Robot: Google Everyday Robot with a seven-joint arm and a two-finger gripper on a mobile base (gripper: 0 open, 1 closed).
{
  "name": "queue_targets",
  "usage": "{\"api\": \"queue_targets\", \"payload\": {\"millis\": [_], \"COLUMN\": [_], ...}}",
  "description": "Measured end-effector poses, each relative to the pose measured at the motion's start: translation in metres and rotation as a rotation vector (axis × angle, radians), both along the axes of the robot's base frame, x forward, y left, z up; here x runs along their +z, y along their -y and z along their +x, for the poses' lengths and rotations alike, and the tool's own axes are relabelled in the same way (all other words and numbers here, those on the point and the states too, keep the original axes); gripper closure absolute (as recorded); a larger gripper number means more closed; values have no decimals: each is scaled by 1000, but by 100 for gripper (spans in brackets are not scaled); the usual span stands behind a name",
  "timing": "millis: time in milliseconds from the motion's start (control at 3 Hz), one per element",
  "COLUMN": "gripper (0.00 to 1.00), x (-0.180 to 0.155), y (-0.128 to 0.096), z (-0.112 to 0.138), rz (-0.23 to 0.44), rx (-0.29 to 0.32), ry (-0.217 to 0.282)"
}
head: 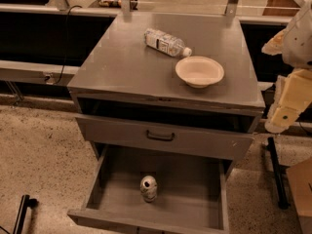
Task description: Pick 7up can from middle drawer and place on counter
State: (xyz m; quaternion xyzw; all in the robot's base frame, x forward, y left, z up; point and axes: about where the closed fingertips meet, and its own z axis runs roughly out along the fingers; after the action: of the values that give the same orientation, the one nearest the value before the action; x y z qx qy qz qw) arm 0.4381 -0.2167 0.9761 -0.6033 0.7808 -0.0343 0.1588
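The 7up can (148, 188), pale silver-white with a shiny top, stands upright on the floor of the pulled-out middle drawer (195, 199), near its middle front. The counter (126, 67) is the flat grey top of the cabinet above. My gripper (285, 108), cream-coloured, hangs at the right edge of the view, beside the cabinet's right side higher than the counter top, well above and to the right of the can. It holds nothing that I can see.
A clear plastic water bottle (166, 42) lies on its side at the counter's back. A cream bowl (199, 71) sits on the counter's right. A grey drawer front with a dark handle (160, 136) juts out above the open drawer. A dark pole (276, 172) stands at the right.
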Motion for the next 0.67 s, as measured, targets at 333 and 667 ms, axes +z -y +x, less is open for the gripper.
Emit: {"api": "queue_targets", "payload": {"millis": [333,667], "gripper": [0,0], "x": [0,-2], "y": [0,-5], "z": [0,2], "rz": [0,14], "rx": [0,7], "ry": [0,11]}}
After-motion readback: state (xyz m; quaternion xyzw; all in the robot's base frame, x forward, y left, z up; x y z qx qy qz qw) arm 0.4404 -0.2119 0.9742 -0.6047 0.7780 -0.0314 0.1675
